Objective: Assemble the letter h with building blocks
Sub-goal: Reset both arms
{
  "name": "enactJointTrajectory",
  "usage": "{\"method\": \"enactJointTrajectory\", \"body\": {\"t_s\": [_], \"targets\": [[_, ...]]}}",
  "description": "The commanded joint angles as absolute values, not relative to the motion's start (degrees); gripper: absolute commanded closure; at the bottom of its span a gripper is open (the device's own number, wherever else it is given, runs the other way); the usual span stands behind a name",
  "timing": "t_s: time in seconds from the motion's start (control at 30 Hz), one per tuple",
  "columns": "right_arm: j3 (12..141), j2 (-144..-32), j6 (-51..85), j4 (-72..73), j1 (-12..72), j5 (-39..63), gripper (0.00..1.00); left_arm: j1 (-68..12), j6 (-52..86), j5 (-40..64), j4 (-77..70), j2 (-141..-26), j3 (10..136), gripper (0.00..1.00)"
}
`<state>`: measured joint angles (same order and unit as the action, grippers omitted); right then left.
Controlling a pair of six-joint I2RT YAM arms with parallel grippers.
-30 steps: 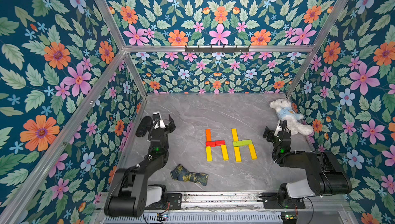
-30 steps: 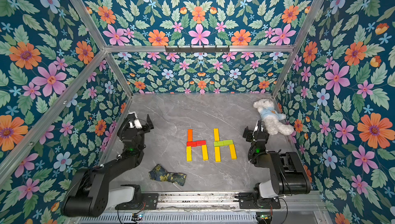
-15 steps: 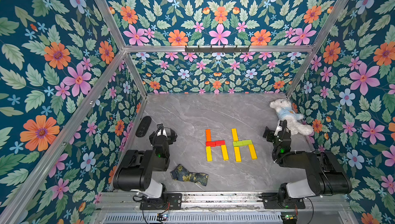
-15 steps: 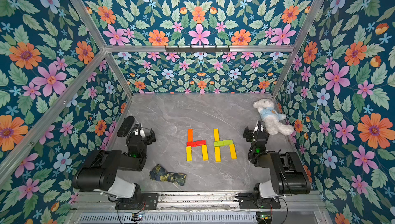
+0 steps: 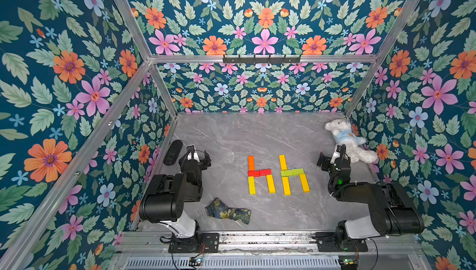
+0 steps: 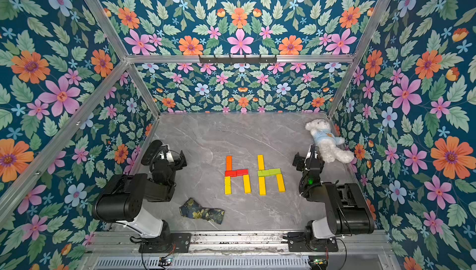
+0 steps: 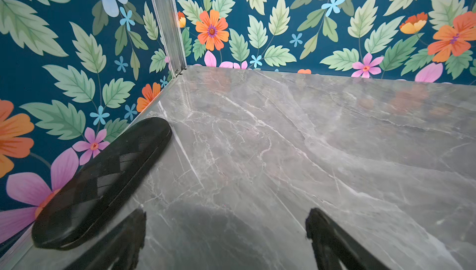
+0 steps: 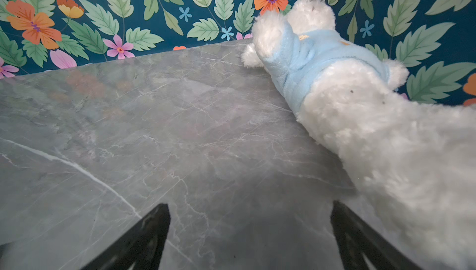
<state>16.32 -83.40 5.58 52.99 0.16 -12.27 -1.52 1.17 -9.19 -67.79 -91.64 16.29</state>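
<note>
Claws first: the left claw [image 7: 225,214] stands wide open with nothing between its jaws, only bare worktop [image 7: 283,140] below, and the right claw [image 8: 248,205] is just as wide and just as empty. Over the last second we watched the left arm fold from a stretched reach into a compact crouch over its base, its claw now low near the left edge, just beside the black oblong case [image 7: 103,183] lying along that edge; the right arm has not stirred, parked near the right edge with the white plush bear [image 8: 360,127] just beside its claw. The building blocks [image 5: 270,183] have not shifted in that time. We read this as both arms going home with the job done, not a pause between placements. The blocks lie flat in the middle of the worktop, well apart from both claws, all ten used in two letters side by side. The h nearer the left edge [image 5: 265,172] has an orange bar above a yellow one as stem, two red bars across and an amber leg; the h nearer the right edge [image 5: 297,171] has amber above yellow, two lime bars across and an amber leg splayed slightly outward. A floral cloth [image 5: 228,212] lies by the near edge, clear of the letters.
</note>
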Motion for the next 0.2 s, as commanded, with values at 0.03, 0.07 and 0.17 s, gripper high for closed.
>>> {"method": "enactJointTrajectory", "body": {"t_s": [0.03, 0.07, 0.17], "targets": [[16.4, -83.4, 5.0, 55.4, 0.2, -12.4, 0.01, -1.5, 1.1, -9.2, -69.3, -91.8, 16.7, 0.00], [16.4, -83.4, 5.0, 55.4, 0.2, -12.4, 0.01, -1.5, 1.1, -9.2, -69.3, -91.8, 16.8, 0.00], [16.4, -83.4, 5.0, 55.5, 0.2, -12.4, 0.01, -1.8, 0.8, -9.4, -68.9, -91.9, 16.9, 0.00]]}}
